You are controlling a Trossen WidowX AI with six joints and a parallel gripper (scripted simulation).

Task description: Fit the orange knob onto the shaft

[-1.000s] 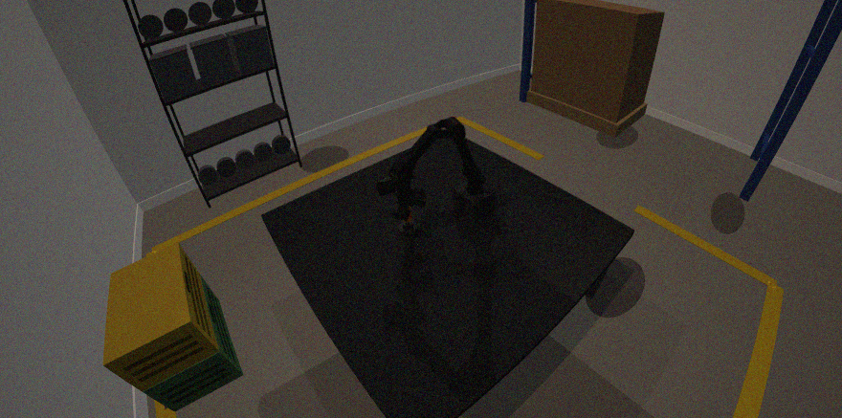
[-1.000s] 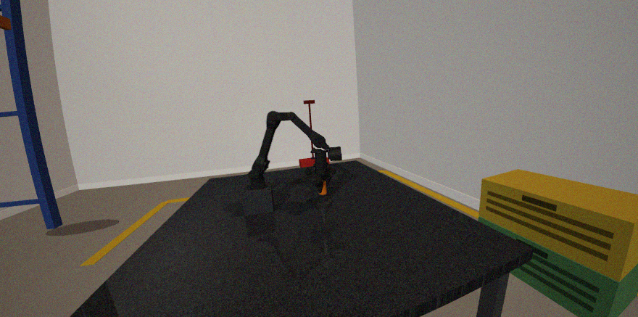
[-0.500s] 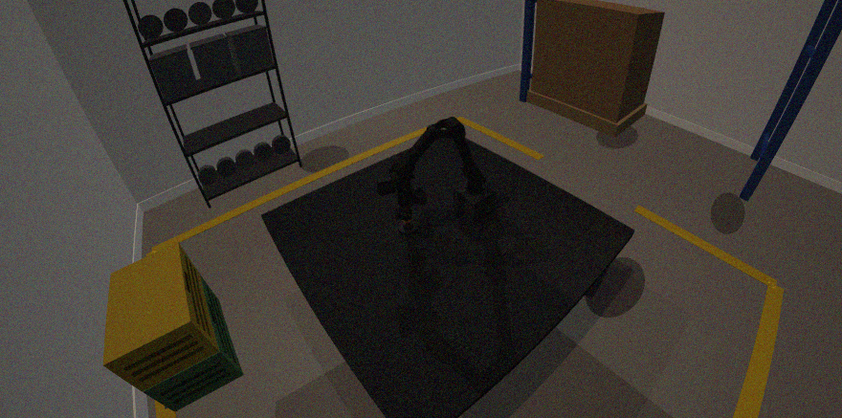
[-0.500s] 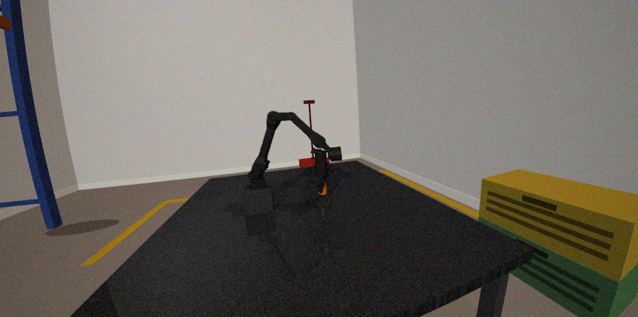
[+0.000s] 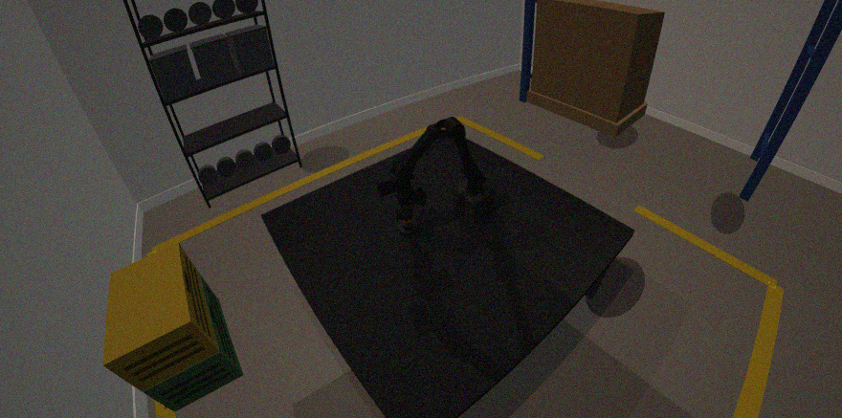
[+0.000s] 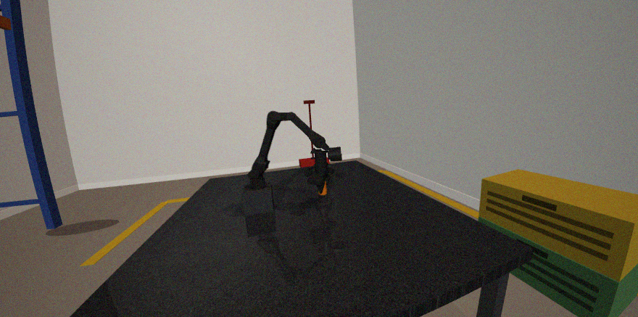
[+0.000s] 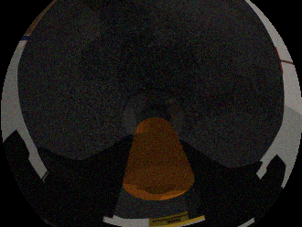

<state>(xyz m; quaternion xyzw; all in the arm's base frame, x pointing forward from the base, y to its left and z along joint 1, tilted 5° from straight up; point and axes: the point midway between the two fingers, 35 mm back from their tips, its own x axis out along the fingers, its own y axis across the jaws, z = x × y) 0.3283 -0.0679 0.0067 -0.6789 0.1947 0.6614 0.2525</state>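
The orange knob is upright between the fingers of my gripper, which points down and is shut on it. In the top view only a faint bit of orange shows at the fingertips. The round pedestal shows as a dim disc just beyond the knob's far end in the wrist view. The dark shaft cannot be made out. Whether the knob touches the shaft or the pedestal cannot be told.
The arm stands on a black table. Off the table are yellow and green crates, a shelf rack, a large brown box and blue rack posts.
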